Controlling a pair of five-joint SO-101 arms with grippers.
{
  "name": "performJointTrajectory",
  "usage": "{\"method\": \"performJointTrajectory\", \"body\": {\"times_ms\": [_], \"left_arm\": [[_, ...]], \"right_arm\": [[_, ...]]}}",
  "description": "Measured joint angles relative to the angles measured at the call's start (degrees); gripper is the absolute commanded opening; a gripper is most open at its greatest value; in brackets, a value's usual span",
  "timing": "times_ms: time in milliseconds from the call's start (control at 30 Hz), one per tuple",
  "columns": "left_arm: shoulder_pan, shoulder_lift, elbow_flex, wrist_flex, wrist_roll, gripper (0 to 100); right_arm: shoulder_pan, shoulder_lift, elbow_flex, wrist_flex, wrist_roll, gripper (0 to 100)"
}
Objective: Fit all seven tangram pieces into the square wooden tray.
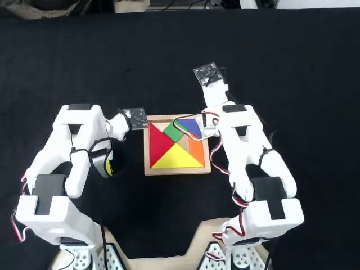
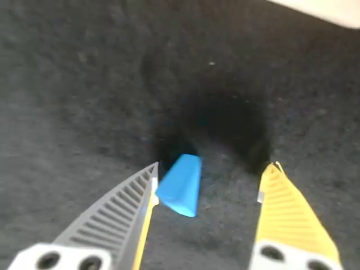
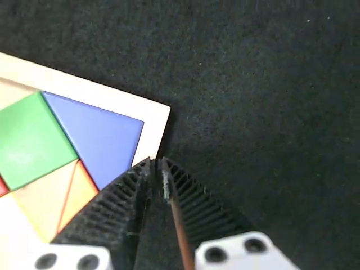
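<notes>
the small blue piece [image 2: 181,184] lies on the black worktop [image 1: 169,56], left of the tray [image 1: 178,170] and outside it, between the fingers of my left pincer [image 2: 214,167], closer to the grey one than the yellow. that pincer is spread wide and grips nothing. i judge the piece light, stiff and smooth-faced, thin enough that it could skate or tip if squeezed off-centre, so i would close on two opposite straight edges near its middle, with the tips low against the cloth. the cloth looks soft and should give a little without letting the piece slide far. my right pincer [image 3: 156,164] is closed with nothing in it, right at the tray's corner beside the blue triangle [image 3: 93,132]. in the high view that arm hangs over the tray's right side, so i count that side as crowded. the red [image 1: 160,143], yellow [image 1: 177,158] and green [image 1: 173,133] pieces sit flush inside. a bare wooden patch seems to remain beside the green one near the far rim. the raised rim is the edge to clear, and the dark stretch on the tray's left is open for my approach.
</notes>
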Motion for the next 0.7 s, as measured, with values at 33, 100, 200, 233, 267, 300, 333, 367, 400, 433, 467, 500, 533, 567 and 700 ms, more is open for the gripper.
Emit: {"method": "performJointTrajectory", "body": {"times_ms": [33,100,200,233,267,300,333,367,400,433,467,500,533,567,700], "left_arm": [[0.0,0.0,-0.1,-0.3,0.0,29],[0.0,0.0,0.0,-0.2,0.0,29],[0.0,-0.4,0.4,-0.2,0.0,29],[0.0,-0.4,0.4,-0.4,0.0,29],[0.0,-0.4,0.4,-0.4,0.0,29],[0.0,-0.4,0.4,-0.4,0.0,29],[0.0,-0.4,0.4,-0.7,0.0,29],[0.0,-0.4,0.4,-1.7,0.0,29],[0.0,-0.7,0.4,-2.3,0.0,29],[0.0,-1.0,0.4,-2.5,0.3,29],[0.0,-1.2,0.3,-3.0,0.7,29],[0.0,-1.2,-0.1,-3.2,1.2,29],[-0.1,-1.7,-0.7,-3.2,2.2,29],[-0.4,-2.0,-1.3,-3.5,3.3,29],[-1.4,-4.6,-2.3,-3.7,7.6,29]], "right_arm": [[0.0,0.0,0.0,0.0,0.0,1.1],[0.0,0.0,0.0,0.0,0.0,1.1],[0.0,0.0,0.0,0.0,0.0,1.1],[0.0,0.0,0.0,0.0,0.0,1.1],[0.0,0.0,0.0,0.0,0.0,1.1],[0.0,0.0,0.0,0.0,0.0,1.1],[0.0,0.0,0.0,0.0,0.0,1.1],[0.0,0.0,0.0,0.0,0.0,1.1],[0.0,0.0,0.0,0.0,0.0,1.1],[0.0,0.0,0.0,0.0,0.0,1.1],[0.0,0.0,0.0,0.0,0.0,1.1],[0.0,0.0,0.0,0.0,0.0,1.1],[0.0,0.0,0.0,0.0,0.0,1.1],[0.0,0.0,0.0,0.0,0.0,1.1],[0.0,0.0,0.0,0.0,0.0,1.1]]}}
